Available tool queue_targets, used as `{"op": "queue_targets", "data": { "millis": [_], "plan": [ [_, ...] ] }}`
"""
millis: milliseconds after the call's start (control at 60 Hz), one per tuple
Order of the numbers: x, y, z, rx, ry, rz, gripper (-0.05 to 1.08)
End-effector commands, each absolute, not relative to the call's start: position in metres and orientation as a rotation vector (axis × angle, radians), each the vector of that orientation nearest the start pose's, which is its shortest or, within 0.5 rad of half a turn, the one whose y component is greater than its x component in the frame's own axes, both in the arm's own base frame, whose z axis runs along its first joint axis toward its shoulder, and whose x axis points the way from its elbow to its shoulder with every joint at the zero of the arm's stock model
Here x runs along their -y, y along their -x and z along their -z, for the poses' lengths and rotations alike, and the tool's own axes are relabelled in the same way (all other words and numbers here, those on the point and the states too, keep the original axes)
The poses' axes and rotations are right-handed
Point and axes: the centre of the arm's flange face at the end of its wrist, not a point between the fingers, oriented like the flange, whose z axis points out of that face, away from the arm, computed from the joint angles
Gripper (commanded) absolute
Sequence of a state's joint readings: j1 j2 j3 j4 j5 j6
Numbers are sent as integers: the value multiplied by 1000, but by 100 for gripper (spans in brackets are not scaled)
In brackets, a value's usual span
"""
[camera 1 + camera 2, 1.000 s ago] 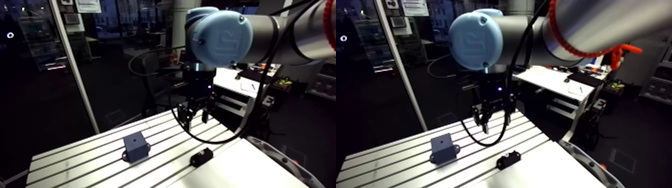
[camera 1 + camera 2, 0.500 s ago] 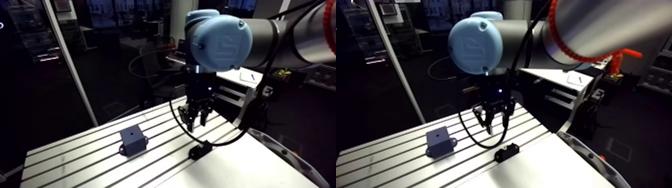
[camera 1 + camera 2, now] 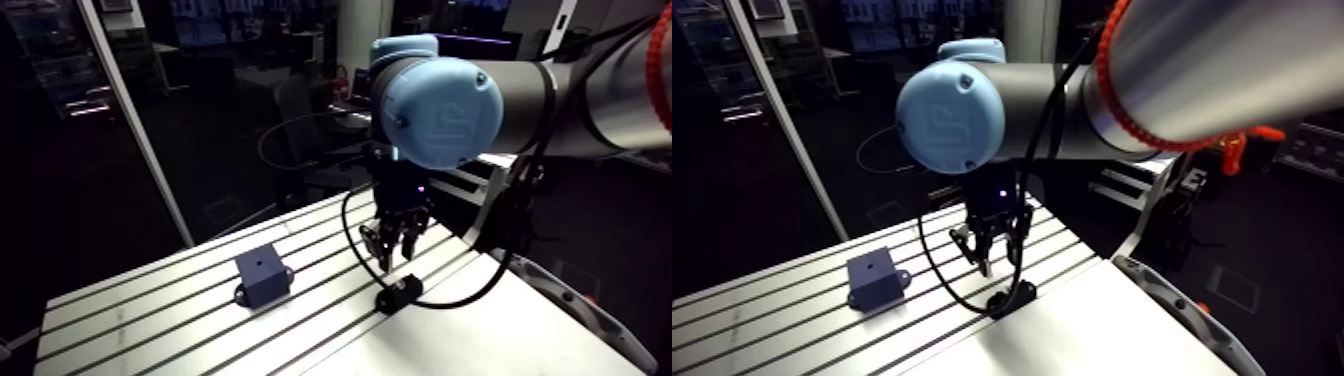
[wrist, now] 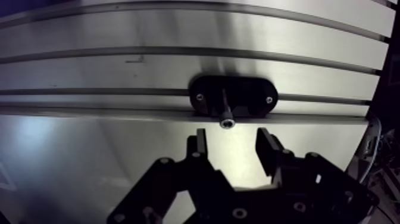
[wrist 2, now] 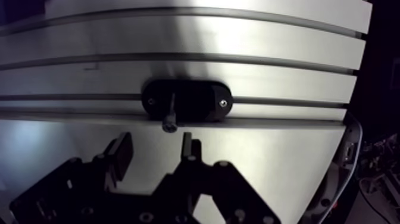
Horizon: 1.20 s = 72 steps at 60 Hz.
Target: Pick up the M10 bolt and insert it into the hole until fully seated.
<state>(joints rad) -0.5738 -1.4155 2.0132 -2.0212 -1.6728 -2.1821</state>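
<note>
Reaching step: the wide-open, empty end effector (image 4: 231, 143) hovers near the bolt (image 4: 225, 111) in its black holder (image 4: 261, 101); next, descend and grip it.

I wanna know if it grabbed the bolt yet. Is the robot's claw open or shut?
Open. The gripper holds its fingers apart with nothing between them. The bolt lies ahead of it on the black holder.

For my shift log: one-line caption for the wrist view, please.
Open pincer poised just short of the M10 bolt resting on its black holder on the slotted table.
</note>
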Motion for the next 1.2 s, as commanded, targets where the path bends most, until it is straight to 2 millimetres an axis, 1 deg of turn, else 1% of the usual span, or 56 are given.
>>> {"op": "queue_targets", "data": {
  "millis": [17,283,350,417,583,750,1200],
  "plan": [
    [-157,461,-236,-2947,57,2,48],
    [-158,457,-231,-2937,47,13,49],
    [-159,457,-226,-2928,43,23,50],
    [-161,457,-221,-2922,39,29,50],
    [-164,457,-220,-2943,34,10,51],
    [-167,459,-212,-2935,29,18,51],
    [-166,459,-211,-2934,29,18,52]
  ]
}}
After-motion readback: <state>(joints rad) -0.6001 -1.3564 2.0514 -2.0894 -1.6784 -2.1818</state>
